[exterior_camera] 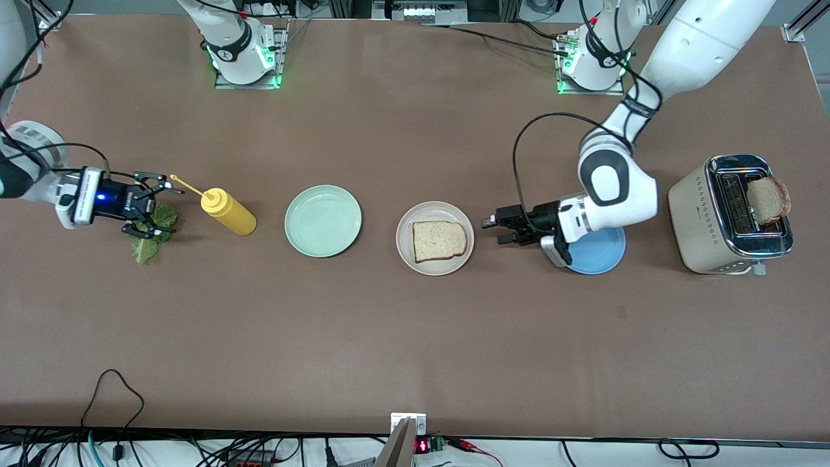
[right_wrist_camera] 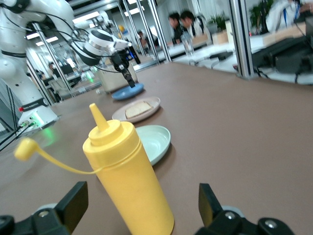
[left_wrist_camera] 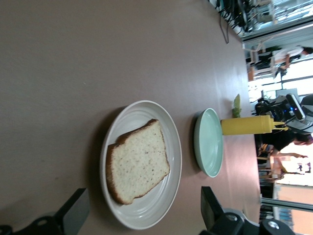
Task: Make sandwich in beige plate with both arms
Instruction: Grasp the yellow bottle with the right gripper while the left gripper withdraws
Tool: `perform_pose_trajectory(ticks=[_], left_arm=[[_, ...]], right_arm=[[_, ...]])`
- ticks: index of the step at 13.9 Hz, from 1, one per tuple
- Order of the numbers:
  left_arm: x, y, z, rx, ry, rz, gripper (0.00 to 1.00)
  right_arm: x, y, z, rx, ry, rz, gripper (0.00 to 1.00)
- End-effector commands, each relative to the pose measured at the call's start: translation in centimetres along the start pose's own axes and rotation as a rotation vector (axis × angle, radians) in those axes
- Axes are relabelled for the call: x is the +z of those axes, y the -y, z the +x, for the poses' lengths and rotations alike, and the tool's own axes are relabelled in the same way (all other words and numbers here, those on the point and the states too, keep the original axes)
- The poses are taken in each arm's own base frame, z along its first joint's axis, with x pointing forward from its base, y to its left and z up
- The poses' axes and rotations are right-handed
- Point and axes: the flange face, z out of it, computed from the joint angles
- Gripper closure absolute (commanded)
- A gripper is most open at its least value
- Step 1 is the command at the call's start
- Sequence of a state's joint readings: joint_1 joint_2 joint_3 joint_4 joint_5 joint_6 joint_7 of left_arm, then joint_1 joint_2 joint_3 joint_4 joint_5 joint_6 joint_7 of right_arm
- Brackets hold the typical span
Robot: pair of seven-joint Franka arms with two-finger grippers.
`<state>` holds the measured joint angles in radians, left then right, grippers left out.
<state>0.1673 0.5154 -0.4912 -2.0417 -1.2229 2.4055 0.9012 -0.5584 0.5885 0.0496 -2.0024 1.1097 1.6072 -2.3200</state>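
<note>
Front view: beige plate [exterior_camera: 434, 238] mid-table, one bread slice [exterior_camera: 439, 240] lying on it. Mint green plate [exterior_camera: 323, 220] beside it toward the right arm's end; then yellow squeeze bottle [exterior_camera: 228, 211] standing upright; lettuce leaf [exterior_camera: 154, 232] on the table under the right gripper [exterior_camera: 157, 206], fingers apart, empty. Left gripper [exterior_camera: 496, 230] between beige plate and blue plate [exterior_camera: 600, 251], fingers apart, empty. Toaster [exterior_camera: 731, 215] at the left arm's end, second bread slice [exterior_camera: 768, 199] standing in its slot.

Left wrist view: fingers [left_wrist_camera: 73, 215] spread wide; beige plate and slice between them.

Right wrist view: fingers [right_wrist_camera: 74, 199] spread; bottle between them.
</note>
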Motion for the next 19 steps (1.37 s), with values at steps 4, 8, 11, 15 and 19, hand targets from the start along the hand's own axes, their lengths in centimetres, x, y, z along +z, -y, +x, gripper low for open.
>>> perform_pose_trajectory(ticks=[4, 8, 11, 15, 19], left_arm=[[-4.0, -3.0, 1.6, 0.114, 0.164, 0.283, 0.00], [-5.9, -5.8, 3.2, 0.135, 0.342, 0.469, 0.00], [-8.0, -7.0, 4.2, 0.107, 0.467, 0.685, 0.00], [-11.1, -8.7, 5.4, 0.037, 0.520, 0.878, 0.00], [-16.4, -13.4, 7.5, -0.019, 0.525, 0.929, 0.00]], right_arm=[[2.7, 0.1, -4.4, -0.176, -0.135, 0.041, 0.00], [4.2, -0.1, -5.0, -0.254, -0.160, 0.054, 0.00], [6.3, -0.6, -4.3, -0.263, -0.168, 0.067, 0.00], [9.0, -0.9, -4.3, -0.258, -0.187, 0.083, 0.00], [11.1, -0.9, -4.4, -0.260, -0.200, 0.100, 0.00]])
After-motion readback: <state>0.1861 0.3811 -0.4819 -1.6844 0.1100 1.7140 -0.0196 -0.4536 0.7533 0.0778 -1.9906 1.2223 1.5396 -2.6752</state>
